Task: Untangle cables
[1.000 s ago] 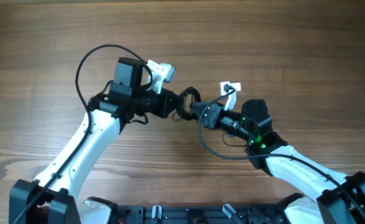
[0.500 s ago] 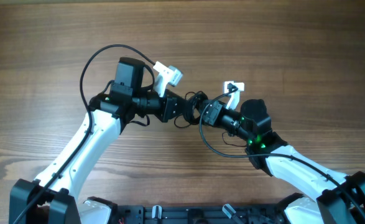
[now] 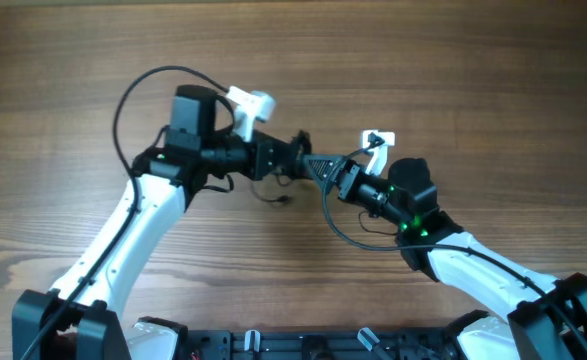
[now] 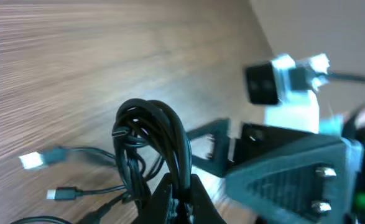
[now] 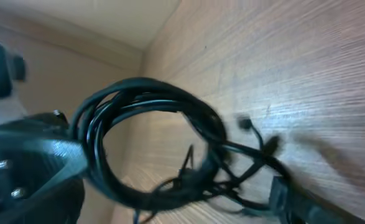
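Left gripper (image 3: 291, 160) has its two fingers pressed tight on the cables (image 4: 177, 143). It pinches the black bunch low down. Above the fingers, the cables stand up in a round loop. To the left of the fingers, loose ends hang out over the wooden table (image 3: 423, 60), with small plugs (image 4: 30, 160) at their tips. Just to the right of the loop is the right gripper (image 3: 323, 167). Its fingers are spread wide apart and point at the loop. I cannot tell if they touch the cables.
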You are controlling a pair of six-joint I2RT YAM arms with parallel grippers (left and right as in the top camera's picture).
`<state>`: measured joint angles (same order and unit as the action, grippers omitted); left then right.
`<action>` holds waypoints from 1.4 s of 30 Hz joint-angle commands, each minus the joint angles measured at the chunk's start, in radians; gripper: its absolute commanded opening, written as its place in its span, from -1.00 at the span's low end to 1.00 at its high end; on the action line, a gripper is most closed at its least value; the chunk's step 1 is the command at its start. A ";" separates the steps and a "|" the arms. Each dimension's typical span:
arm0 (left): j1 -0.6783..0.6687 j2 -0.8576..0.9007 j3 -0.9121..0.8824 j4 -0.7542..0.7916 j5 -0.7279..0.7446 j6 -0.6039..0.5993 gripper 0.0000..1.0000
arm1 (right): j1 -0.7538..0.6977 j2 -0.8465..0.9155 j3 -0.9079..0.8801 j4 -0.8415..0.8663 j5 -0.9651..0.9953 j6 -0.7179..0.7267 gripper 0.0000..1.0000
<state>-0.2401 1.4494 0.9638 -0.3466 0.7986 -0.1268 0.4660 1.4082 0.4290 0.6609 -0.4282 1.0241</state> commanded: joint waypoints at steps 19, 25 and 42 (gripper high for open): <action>0.138 0.004 0.003 -0.059 -0.157 -1.364 -0.92 | 0.315 0.010 0.006 0.041 0.436 -0.305 0.94; 0.026 0.004 0.003 -0.062 -0.259 -1.402 -0.92 | 0.319 0.010 0.006 0.053 0.447 -0.317 0.57; -0.039 0.004 0.003 0.015 -0.386 -0.716 -0.92 | 0.264 0.025 0.006 -0.013 0.311 -0.120 -0.91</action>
<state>-0.3363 1.4494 0.9638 -0.3447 0.4458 -1.3537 0.7670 1.4380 0.4290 0.6506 0.0200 0.8589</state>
